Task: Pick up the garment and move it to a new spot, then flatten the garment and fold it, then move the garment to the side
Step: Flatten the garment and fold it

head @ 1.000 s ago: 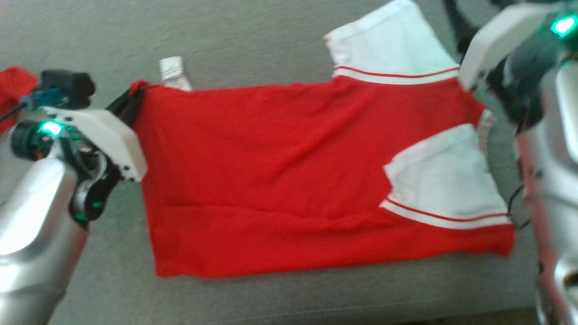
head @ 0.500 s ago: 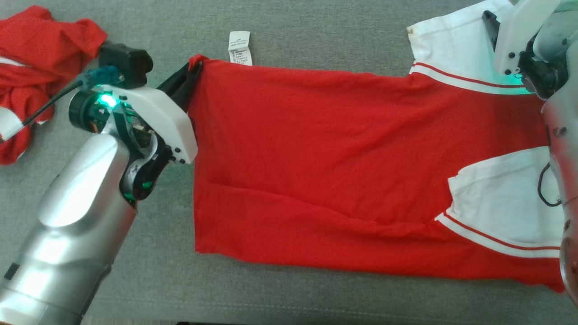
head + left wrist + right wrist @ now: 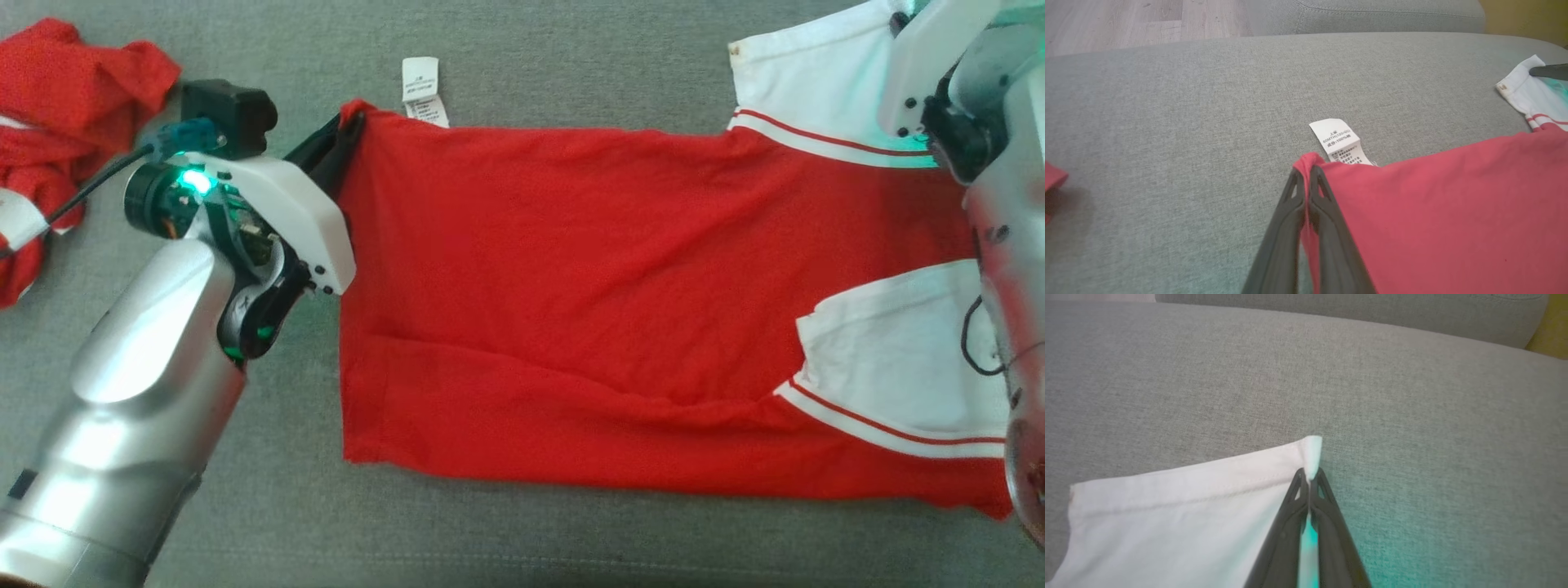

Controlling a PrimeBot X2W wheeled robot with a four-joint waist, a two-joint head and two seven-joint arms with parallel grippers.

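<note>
The garment [image 3: 588,294] is a red shirt with white sleeves, spread flat across the grey cushion [image 3: 531,65] in the head view. My left gripper [image 3: 347,131] is shut on its far left hem corner, just beside the white care label [image 3: 422,86]. The left wrist view shows both fingers of that gripper [image 3: 1305,175] pinching the red garment [image 3: 1433,204] at the corner. My right gripper [image 3: 1309,475] is shut on the far corner of a white sleeve [image 3: 1180,514]; in the head view this sleeve [image 3: 808,77] lies at the top right under the right wrist.
A second, crumpled red cloth [image 3: 57,122] lies at the far left of the cushion. Wooden floor [image 3: 1126,20] shows beyond the cushion's edge in the left wrist view. Bare grey fabric [image 3: 1412,416] stretches beyond the sleeve.
The right gripper has closed on the white sleeve corner. The head camera swung left at first, then the picture shifted only slightly. The left gripper keeps its grip on the hem corner.
</note>
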